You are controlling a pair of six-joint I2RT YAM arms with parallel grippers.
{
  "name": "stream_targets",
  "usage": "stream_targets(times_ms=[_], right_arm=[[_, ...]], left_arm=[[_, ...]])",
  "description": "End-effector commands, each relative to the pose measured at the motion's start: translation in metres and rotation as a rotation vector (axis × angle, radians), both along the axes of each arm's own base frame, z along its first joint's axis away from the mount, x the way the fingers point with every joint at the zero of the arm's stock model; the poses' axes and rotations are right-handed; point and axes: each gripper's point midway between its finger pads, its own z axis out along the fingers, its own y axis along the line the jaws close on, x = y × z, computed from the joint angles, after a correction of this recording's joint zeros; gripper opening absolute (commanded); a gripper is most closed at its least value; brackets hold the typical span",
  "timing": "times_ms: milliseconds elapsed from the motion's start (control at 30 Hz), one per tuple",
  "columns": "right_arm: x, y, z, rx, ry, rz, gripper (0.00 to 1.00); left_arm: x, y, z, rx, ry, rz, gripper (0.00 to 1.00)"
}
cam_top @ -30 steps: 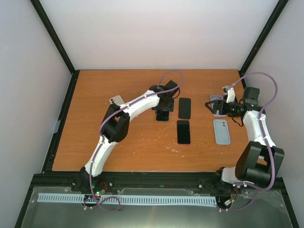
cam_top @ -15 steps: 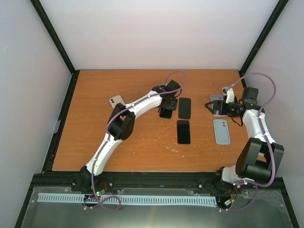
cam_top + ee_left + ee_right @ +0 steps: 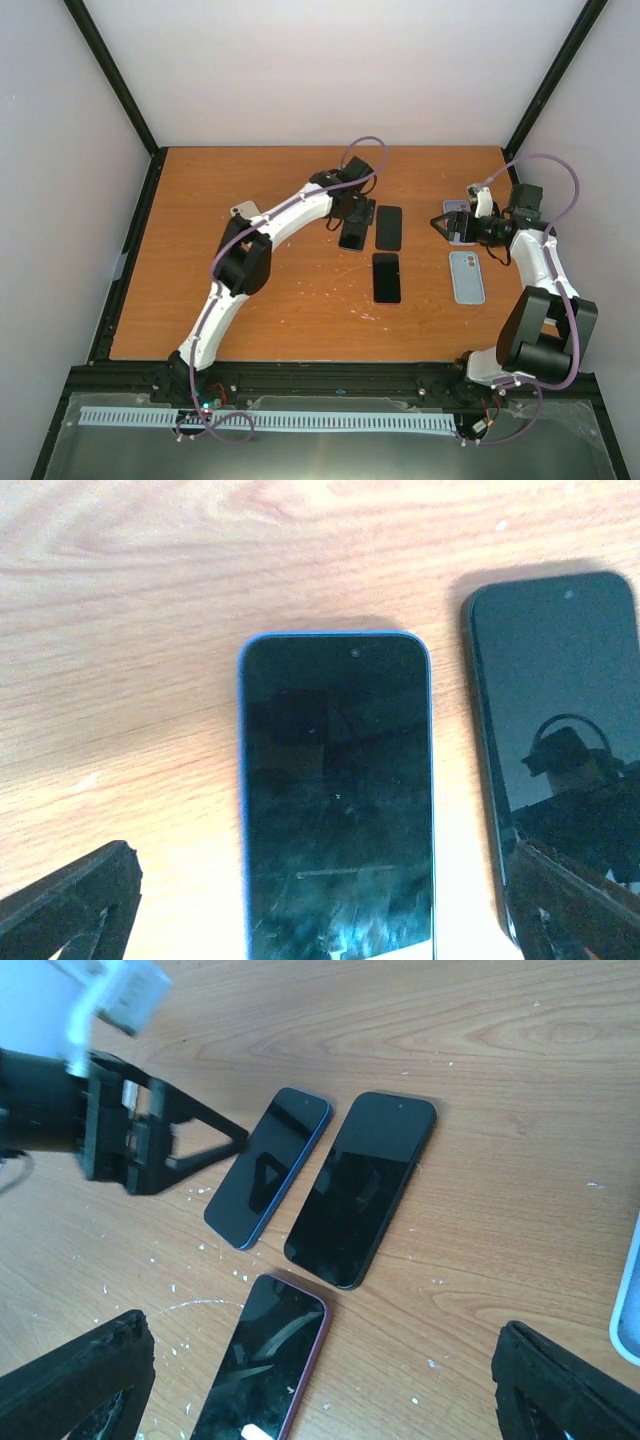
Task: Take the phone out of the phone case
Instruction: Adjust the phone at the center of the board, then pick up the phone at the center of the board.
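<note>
1. The phone (image 3: pixel 337 800) sits face up inside its blue phone case (image 3: pixel 241 780), flat on the surface (image 3: pixel 120 680) beside a black phone (image 3: pixel 560 700).
2. The left end effector (image 3: pixel 322 858) hangs over it, fingers apart either side.
3. The right end effector (image 3: pixel 325 1330) is spread wide, holding nothing.

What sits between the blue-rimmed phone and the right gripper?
A larger black phone, lying flat, sits between the blue-rimmed phone and the right gripper; the top view shows it.
</note>
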Motion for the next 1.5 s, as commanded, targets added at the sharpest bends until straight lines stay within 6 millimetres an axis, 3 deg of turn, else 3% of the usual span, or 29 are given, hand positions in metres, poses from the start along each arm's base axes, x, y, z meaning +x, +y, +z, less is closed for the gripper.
stream_targets(times_ms=[0,100,300,400,600,700,833,967,1467], right_arm=[[0.003,-0.001,0.01,-0.003,-0.033,0.007,0.91],[0.003,-0.002,0.013,-0.009,-0.037,0.008,0.91],[0.0,0.004,0.015,0.022,-0.039,0.036,0.91],[0.001,0.004,0.014,0.019,-0.029,0.041,0.91],[-0.001,0.01,0.014,0.065,-0.02,0.068,0.9],[-0.003,0.01,0.014,0.056,-0.022,0.072,0.9],[-0.003,0.012,0.016,0.069,-0.024,0.081,0.9],[-0.003,0.011,0.015,0.061,-0.02,0.078,0.9],[-0.003,0.01,0.015,0.063,-0.011,0.074,0.88]], left_arm=[[0.003,0.043,0.076,-0.013,-0.088,0.081,1.0],[-0.006,0.104,0.073,0.033,-0.058,0.203,1.0],[-0.014,0.197,0.066,0.05,-0.012,0.471,1.0],[-0.012,0.223,0.057,0.034,0.038,0.558,1.0],[-0.002,0.265,0.015,0.077,0.172,0.676,0.99],[0.005,0.278,0.0,0.137,0.205,0.709,0.99],[0.011,0.298,-0.006,0.212,0.238,0.784,1.0],[0.02,0.295,-0.012,0.192,0.238,0.763,0.99],[0.013,0.302,-0.036,0.14,0.276,0.753,0.94]])
